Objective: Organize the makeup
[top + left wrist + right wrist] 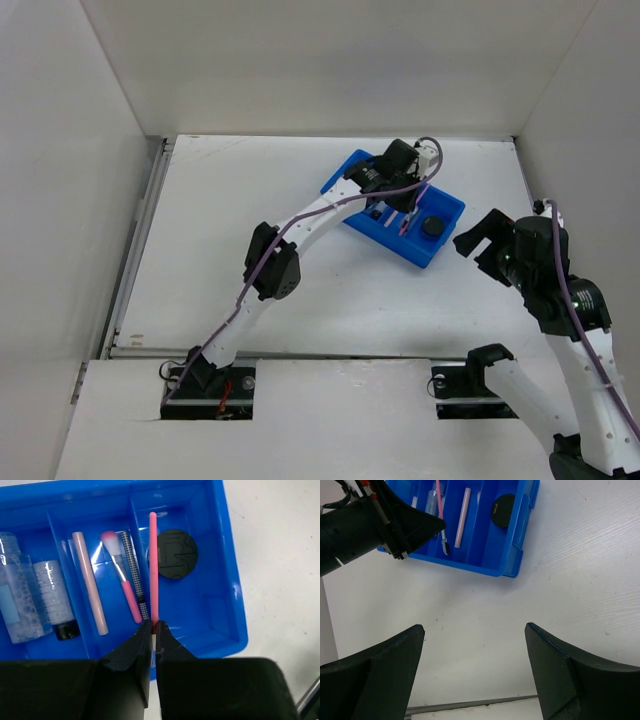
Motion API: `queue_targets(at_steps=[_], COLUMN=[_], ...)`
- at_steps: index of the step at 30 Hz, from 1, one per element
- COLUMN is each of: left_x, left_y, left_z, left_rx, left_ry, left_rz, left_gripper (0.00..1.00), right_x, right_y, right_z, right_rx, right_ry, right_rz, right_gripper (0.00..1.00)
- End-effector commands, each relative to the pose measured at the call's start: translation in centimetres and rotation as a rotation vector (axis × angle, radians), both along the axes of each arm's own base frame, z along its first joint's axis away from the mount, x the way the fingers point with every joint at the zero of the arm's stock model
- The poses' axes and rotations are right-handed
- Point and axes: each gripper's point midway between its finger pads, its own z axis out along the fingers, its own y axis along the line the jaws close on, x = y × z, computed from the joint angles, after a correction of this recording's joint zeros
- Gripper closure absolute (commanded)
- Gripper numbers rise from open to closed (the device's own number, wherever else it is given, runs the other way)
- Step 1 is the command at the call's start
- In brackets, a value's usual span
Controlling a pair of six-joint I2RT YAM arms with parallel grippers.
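Observation:
The makeup lies in a blue tray (227,587). Two clear vials (50,595) fill its left compartment. A pale pink stick (90,582), a pink brush (121,577) and a thin checkered dark brush (135,575) lie in the middle one. A round black compact (177,553) sits on the right. My left gripper (155,627) hangs over the tray, shut on the near end of a bright pink stick (153,560) that points out over the divider beside the compact. My right gripper (475,630) stands open above bare table, right of the tray (440,250), with nothing between its fingers.
White walls close in the table at the back and on both sides. A metal rail (135,250) runs along the left edge. The tray sits at the back, right of centre, with the left arm (275,265) stretched across the table towards it.

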Motion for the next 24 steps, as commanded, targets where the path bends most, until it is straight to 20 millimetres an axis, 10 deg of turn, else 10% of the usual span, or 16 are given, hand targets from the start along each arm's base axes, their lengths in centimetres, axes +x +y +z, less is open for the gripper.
queue_targets(at_steps=[1, 4, 7, 12, 17, 19, 20, 21, 24], left_x=[2.1, 3.0, 3.6, 3.3, 2.3, 1.4, 0.1, -0.3, -1.6], left_y=[-0.6, -0.6, -0.1, 0.5, 4.2, 6.6, 8.6, 10.7, 17.9], left_z=[3.2, 2.3, 1.7, 5.5, 12.4, 11.8, 15.3, 12.9, 15.3], left_rx=[-0.088, -0.093, -0.086, -0.118, -0.120, -0.060, -0.090, -0.012, 0.048], left_ry=[-0.069, -0.064, -0.057, -0.108, -0.211, -0.208, -0.249, -0.228, -0.292], left_rz=[0.027, 0.043, 0.067, 0.065, 0.127, 0.174, 0.195, 0.253, 0.473], left_gripper=[1.00, 0.93, 0.38, 0.00, 0.00, 0.00, 0.00, 0.00, 0.00], right_x=[-0.2, -0.3, -0.3, -0.3, 0.3, 0.6, 0.9, 1.0, 1.8], right_y=[-0.6, -0.6, -0.6, -0.6, -0.9, -1.7, -2.2, -2.7, -4.9], right_z=[1.6, 1.8, 1.8, 1.8, 1.7, 1.8, 2.1, 2.5, 3.5], right_rx=[-0.001, -0.001, -0.001, -0.001, -0.017, -0.046, -0.061, -0.076, -0.142], right_ry=[-0.042, -0.042, -0.042, -0.042, -0.026, -0.029, -0.033, -0.046, -0.062], right_rz=[-0.029, -0.029, -0.029, -0.029, -0.046, -0.088, -0.112, -0.139, -0.258], right_gripper=[0.12, 0.12, 0.12, 0.12, 0.00, 0.00, 0.00, 0.00, 0.00])
